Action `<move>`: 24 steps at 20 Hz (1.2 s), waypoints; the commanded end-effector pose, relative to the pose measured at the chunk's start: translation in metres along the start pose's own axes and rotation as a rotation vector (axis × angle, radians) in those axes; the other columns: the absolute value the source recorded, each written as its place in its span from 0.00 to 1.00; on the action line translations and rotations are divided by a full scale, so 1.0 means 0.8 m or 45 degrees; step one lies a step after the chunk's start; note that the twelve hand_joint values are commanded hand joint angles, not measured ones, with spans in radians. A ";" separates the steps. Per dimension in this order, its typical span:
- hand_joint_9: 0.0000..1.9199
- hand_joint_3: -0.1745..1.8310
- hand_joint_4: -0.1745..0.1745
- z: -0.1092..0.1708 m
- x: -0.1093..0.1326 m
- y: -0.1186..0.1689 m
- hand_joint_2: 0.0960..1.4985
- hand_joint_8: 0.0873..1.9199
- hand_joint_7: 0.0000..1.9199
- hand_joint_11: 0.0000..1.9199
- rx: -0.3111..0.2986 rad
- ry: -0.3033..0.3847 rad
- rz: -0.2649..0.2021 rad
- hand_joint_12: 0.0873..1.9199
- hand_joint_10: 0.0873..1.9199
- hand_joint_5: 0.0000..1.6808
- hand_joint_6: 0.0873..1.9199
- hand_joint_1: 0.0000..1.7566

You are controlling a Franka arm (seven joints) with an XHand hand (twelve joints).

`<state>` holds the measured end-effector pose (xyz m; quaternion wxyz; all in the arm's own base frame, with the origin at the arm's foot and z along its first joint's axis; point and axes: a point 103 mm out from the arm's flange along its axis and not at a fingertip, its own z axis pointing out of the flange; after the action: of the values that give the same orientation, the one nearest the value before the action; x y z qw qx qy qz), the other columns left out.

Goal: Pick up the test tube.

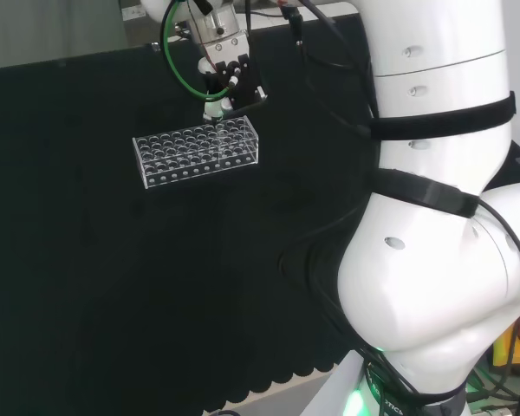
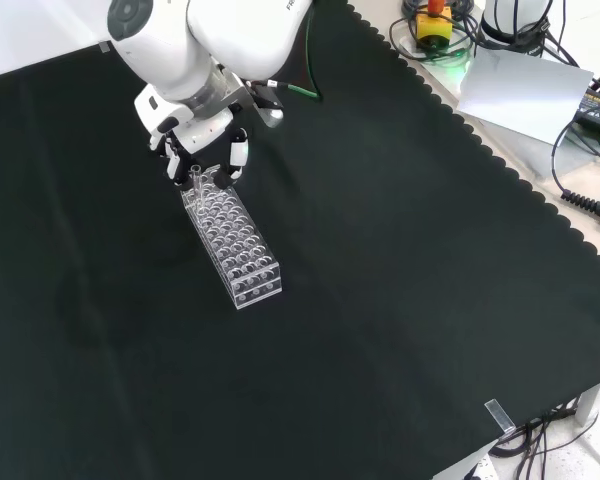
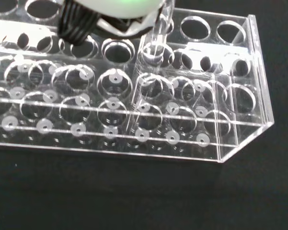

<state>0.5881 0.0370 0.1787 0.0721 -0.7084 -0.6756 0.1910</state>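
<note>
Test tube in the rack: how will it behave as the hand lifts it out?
The test tube looks like thin clear glass, so probably light, smooth and breakable. It stands in a hole of the clear rack, so a tilted pull might bind it or drag the light-looking rack. The hand is over it at the rack's end; freed, the round tube would likely roll.

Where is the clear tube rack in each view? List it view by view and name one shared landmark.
Head view: the clear tube rack lies upper left of centre on the black cloth, just below the hand.
Front view: the rack runs diagonally, upper left, its far end under the hand.
Wrist view: the rack is close and large.
Shared landmark: the test tube standing at the rack's end under the hand.
</note>
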 end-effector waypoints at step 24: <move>0.84 0.35 0.00 -0.079 -0.037 -0.010 0.44 0.21 0.89 0.65 -0.156 0.440 0.189 0.42 0.31 0.77 0.27 0.70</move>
<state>0.6033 0.0212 0.2247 0.1195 -0.7836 -0.6085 0.0393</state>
